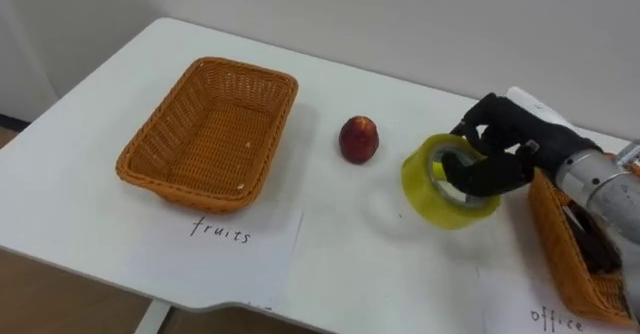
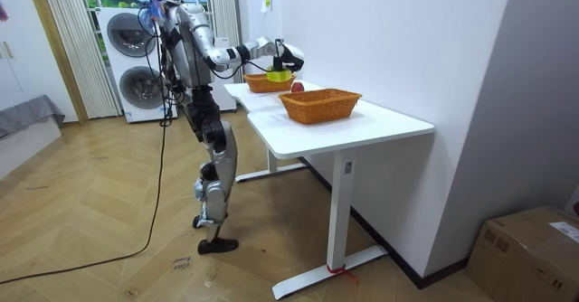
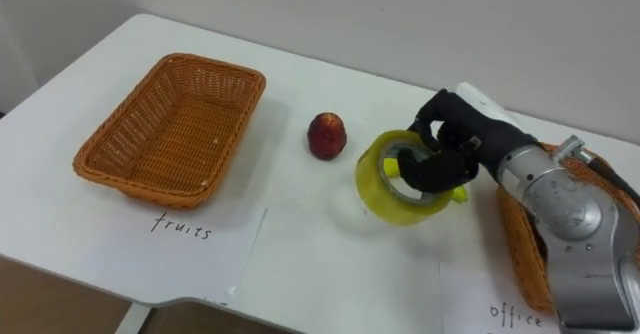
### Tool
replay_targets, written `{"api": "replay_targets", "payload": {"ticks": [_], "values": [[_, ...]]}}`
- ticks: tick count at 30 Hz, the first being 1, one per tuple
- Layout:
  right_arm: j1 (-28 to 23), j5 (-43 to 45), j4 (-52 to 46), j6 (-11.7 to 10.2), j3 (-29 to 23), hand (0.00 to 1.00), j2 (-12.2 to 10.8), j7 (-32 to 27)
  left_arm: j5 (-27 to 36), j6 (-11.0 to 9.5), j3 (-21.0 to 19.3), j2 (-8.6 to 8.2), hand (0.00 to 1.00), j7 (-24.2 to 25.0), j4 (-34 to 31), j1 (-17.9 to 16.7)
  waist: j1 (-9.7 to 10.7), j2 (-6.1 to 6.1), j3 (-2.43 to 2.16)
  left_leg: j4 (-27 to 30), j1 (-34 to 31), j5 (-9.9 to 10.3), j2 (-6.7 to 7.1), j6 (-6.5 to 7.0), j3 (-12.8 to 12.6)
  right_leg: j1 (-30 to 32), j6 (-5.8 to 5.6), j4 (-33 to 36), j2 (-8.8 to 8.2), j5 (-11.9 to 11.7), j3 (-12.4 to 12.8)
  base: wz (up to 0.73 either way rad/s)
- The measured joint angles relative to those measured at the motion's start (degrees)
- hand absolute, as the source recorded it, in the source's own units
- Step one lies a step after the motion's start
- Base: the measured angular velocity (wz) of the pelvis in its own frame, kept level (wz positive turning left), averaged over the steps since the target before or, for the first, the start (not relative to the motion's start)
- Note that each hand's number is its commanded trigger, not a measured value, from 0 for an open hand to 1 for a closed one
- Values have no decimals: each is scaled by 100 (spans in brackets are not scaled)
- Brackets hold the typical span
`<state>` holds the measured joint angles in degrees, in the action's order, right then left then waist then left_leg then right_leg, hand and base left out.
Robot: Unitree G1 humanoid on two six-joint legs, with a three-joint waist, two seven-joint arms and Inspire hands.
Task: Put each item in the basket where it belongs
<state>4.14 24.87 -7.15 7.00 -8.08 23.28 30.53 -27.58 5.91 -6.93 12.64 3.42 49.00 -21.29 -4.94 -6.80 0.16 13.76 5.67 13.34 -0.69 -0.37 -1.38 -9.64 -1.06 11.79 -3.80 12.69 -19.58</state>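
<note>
A yellow roll of tape hangs tilted just above the white table, right of centre. My right hand is shut on it, fingers hooked through its core. A red apple lies on the table to the left of the tape. The empty wicker fruit basket stands at the left above a paper label. The office basket stands at the right edge with dark items inside. In the room view the right hand holds the tape over the table.
A second paper label lies in front of the office basket. The table's front edge runs along the bottom of the eye views. In the room view I stand at the table's long side, with washing machines behind me and a cardboard box on the floor.
</note>
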Motion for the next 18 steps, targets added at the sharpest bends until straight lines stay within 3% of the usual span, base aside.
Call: {"api": "replay_targets", "payload": {"ticks": [7,14,18], "values": [[-5,33,95,-18,-196,100,0,-85,-1,-1,-28,-52,0,13,134,-60,189,118,-6,-3,37,1,-15,0,-34,-40,2,8,14,-1,61,-2],[-5,15,605,-14,-447,100,153,-659,111,0,-41,-65,0,-40,168,-51,197,122,-3,-39,93,16,-40,7,-141,-21,4,-11,34,1,158,-7],[-6,19,923,9,-447,100,241,-1030,113,10,-147,-59,0,-41,164,-4,236,59,-24,-23,87,14,-48,6,-214,59,9,-6,42,-3,227,-10]]}}
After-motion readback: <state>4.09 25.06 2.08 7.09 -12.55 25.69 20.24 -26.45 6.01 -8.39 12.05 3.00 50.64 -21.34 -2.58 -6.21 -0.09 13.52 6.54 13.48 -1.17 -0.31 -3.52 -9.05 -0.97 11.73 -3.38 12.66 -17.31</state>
